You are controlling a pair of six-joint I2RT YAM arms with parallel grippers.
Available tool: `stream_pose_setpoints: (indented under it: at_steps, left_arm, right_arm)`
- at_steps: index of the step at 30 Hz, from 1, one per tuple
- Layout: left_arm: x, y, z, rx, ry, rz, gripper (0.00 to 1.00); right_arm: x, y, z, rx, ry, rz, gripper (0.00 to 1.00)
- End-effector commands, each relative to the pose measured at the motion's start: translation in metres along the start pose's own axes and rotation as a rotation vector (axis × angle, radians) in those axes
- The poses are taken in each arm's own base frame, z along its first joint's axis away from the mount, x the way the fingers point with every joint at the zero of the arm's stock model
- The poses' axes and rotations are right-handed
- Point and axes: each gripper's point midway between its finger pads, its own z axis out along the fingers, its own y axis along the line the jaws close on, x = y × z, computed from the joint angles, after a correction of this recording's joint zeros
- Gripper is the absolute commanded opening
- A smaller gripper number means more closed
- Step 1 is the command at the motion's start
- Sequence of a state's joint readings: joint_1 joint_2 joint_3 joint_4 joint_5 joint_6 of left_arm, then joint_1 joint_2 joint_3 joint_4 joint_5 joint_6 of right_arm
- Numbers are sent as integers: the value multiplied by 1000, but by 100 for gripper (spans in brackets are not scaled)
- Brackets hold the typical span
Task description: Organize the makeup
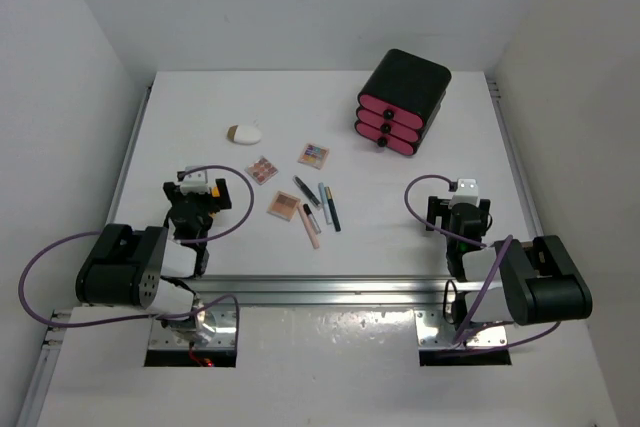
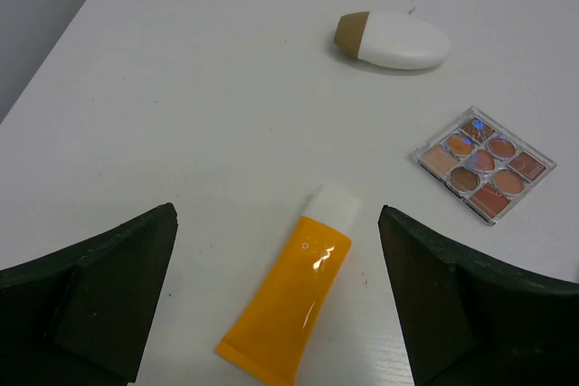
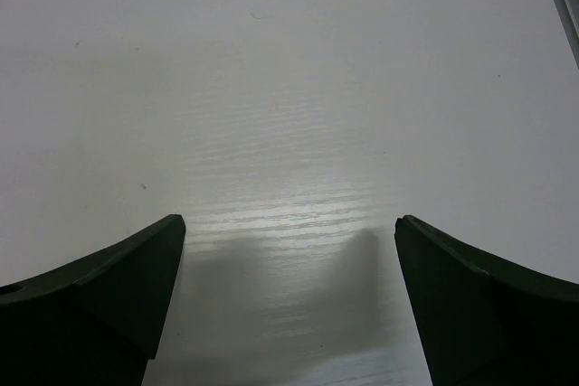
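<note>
On a white table [image 1: 200,107], makeup lies scattered in front of two robot arms. The left wrist view looks down between the left gripper [image 2: 276,219]'s dark fingers, which stand wide apart with nothing held. An orange tube [image 2: 294,288] with a white cap lies flat on the table between them, roughly centred. Its cap points away from the wrist and leans slightly right. Further off in that view lie a white puff [image 2: 393,40] with a tan end and a square eyeshadow palette [image 2: 484,165], both well apart from the tube.

From above, two more palettes [image 1: 314,155] [image 1: 283,206] and a loose cluster of slim pencils [image 1: 322,207] lie mid-table. A black box with pink drawers [image 1: 403,102] stands at the far right. The tube itself is hidden under the left arm in this view.

The right gripper [image 3: 289,223] also has its fingers spread, over bare table with no item near it.

The step in hand appears to be picking up the orange tube. To do it well, the left gripper should:
- turn slightly so the fingers square up to the tube's slant;
- descend straight until the tips nearly touch the table;
- close across the tube's mid-body, not on the cap.

The tube looks soft, so a light squeeze seems wise.
</note>
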State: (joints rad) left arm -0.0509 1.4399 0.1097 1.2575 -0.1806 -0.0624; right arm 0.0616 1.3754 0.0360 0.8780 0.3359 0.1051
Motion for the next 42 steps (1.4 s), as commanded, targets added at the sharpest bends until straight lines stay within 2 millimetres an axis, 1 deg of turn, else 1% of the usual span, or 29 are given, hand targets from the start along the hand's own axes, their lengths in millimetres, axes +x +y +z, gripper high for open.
stream_pose_setpoints:
  at_steps: [1,4,6,7,8,9,10,11,12,14,15,16,18,19,20,21,25,26,28,29,30,32,33,34,35,36,37,39,42]
  left_arm:
    - [-16,-3,5,8,-52,-30,100]
    - [-18,-3,5,8,-61,-31,100]
    - [-27,-12,10,60,-85,-13,100]
    - [-13,-19,10,106,-9,18,100]
    - [-24,-24,12,161,-4,83,100]
    - [-55,-58,24,357,-31,147,100]
    - [-25,-71,16,469,137,193,100]
    - [-30,-80,16,537,151,220,100]
    - [-44,-79,18,525,141,198,100]
    - [-60,-68,19,440,114,157,100]
    - [-70,-67,19,424,85,177,100]
    - [-85,-62,16,373,50,184,100]
    - [-96,-51,14,302,49,199,100]
    - [-111,-46,17,254,35,201,100]
    - [-110,-45,14,245,68,198,100]
    - [-127,-43,17,215,52,198,100]
    - [-156,-40,23,182,19,275,100]
    - [-164,-43,23,191,-1,301,100]
    - [-169,-48,28,234,6,370,100]
    - [-191,-51,31,243,-23,380,100]
    - [-190,-53,32,257,1,384,100]
    - [-205,-54,37,256,-7,382,100]
    - [-207,-54,36,246,3,341,100]
    - [-204,-52,36,233,17,314,100]
    - [-210,-53,36,231,8,289,100]
    - [-200,-56,33,255,47,282,100]
    - [-199,-61,31,283,57,272,100]
    - [-182,-75,24,365,99,252,100]
    - [-154,-83,18,412,161,201,100]
  right_arm:
    - [17,-5,-9,18,22,-15,100]
    - [22,-4,-12,15,40,-26,98]
    - [10,-4,-10,23,-1,-60,100]
    - [5,0,-6,29,19,-81,100]
    - [-33,-5,-3,72,-55,-35,100]
    - [6,-21,-14,164,146,-52,100]
    - [-31,-27,-10,201,96,-3,100]
    - [-50,-35,-14,228,124,-2,100]
    - [-46,-42,-23,246,196,-34,100]
    - [-109,-54,-27,304,132,7,100]
    - [-90,-66,-46,361,263,-45,100]
    - [-119,-71,-50,387,226,7,100]
    - [-139,-81,-65,424,252,-1,100]
    - [-159,-80,-66,405,221,13,100]
    - [-177,-80,-70,394,199,20,100]
    - [-194,-74,-70,346,184,29,100]
    - [-246,-55,-69,227,178,52,100]
    - [-275,-50,-72,195,129,71,100]
    - [-304,-33,-68,168,100,72,100]
    - [-341,-36,-78,183,16,125,100]
    - [-345,-16,-70,150,23,75,100]
    - [-387,-14,-77,154,-96,35,100]
    - [-404,3,-77,138,-157,-101,100]
    - [-414,-8,-81,240,-180,-176,100]
    - [-444,-15,-83,339,-229,-438,100]
    - [-454,4,-81,381,-243,-543,100]
    - [-488,-16,-101,566,-345,-401,100]
    - [-500,-5,-94,672,-286,-637,100]
    - [-489,34,-80,625,-285,-632,100]
